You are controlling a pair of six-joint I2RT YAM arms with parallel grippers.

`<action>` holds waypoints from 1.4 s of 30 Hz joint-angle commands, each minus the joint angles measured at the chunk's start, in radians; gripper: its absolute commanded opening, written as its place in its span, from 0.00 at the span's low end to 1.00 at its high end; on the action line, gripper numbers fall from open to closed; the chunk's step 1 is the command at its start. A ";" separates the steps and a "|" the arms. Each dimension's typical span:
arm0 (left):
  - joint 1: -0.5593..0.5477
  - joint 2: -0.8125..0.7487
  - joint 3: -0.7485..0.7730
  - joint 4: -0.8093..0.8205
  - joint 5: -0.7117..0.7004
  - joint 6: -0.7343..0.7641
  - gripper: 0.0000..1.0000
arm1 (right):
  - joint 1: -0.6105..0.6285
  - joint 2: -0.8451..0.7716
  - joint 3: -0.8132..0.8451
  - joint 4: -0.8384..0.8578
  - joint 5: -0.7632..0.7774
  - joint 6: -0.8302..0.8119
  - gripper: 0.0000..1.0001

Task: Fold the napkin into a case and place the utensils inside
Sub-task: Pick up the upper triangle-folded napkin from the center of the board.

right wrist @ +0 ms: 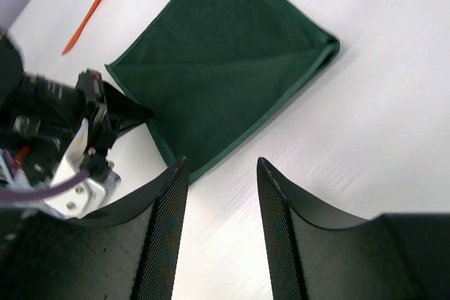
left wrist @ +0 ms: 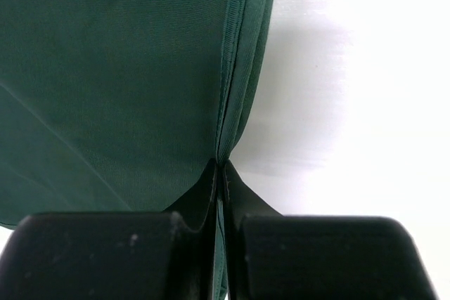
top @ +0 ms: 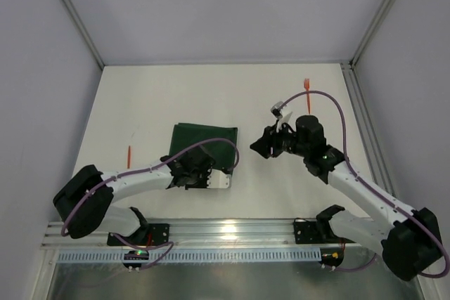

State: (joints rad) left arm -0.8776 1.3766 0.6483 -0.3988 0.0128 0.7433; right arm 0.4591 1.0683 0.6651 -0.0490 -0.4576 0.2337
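The dark green napkin (top: 207, 142) lies flat at the table's middle, folded into layers, with a doubled hem in the left wrist view (left wrist: 112, 82). My left gripper (top: 200, 165) is shut on its near hem (left wrist: 223, 166), with cloth showing between the jaws. My right gripper (top: 261, 144) is open and empty, above bare table to the right of the napkin (right wrist: 225, 75). One orange utensil (top: 129, 156) lies left of the napkin and also shows in the right wrist view (right wrist: 91, 10). The orange fork (top: 307, 95) lies at the far right, behind the right arm.
A metal rail (top: 225, 230) runs along the near edge with both arm bases on it. Grey enclosure walls and a frame strip (top: 365, 124) bound the white table (top: 155, 96). The left gripper's body (right wrist: 77, 138) shows in the right wrist view.
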 commanded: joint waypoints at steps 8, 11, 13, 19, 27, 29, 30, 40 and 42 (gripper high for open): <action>0.031 -0.074 0.054 -0.110 0.093 -0.068 0.00 | 0.331 -0.359 -0.235 0.075 0.040 -0.847 0.51; 0.051 -0.088 0.083 -0.136 0.133 -0.079 0.00 | 0.433 -0.370 -0.286 0.058 0.075 -0.945 0.53; 0.061 -0.096 0.102 -0.152 0.134 -0.082 0.00 | 0.480 -0.364 -0.300 0.066 0.120 -0.952 0.54; 0.072 -0.099 0.137 -0.187 0.151 -0.076 0.00 | 0.608 -0.236 -0.390 0.265 0.273 -1.020 0.65; 0.080 -0.080 0.169 -0.210 0.170 -0.084 0.00 | 0.656 0.045 -0.418 0.615 0.358 -1.080 0.72; 0.081 -0.076 0.174 -0.218 0.173 -0.085 0.00 | 0.658 0.128 -0.418 0.694 0.365 -1.079 0.74; 0.083 -0.073 0.175 -0.221 0.177 -0.085 0.00 | 0.656 0.156 -0.423 0.736 0.376 -1.071 0.76; 0.086 -0.067 0.182 -0.225 0.194 -0.094 0.00 | 0.656 0.413 -0.406 0.980 0.427 -1.057 0.76; 0.089 -0.065 0.183 -0.226 0.196 -0.094 0.00 | 0.656 0.441 -0.394 0.986 0.418 -1.057 0.75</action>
State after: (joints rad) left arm -0.7959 1.3094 0.7918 -0.6125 0.1787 0.6605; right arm 1.1099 1.4738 0.2432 0.8314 -0.0414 -0.8181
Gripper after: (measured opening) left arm 0.008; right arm 0.755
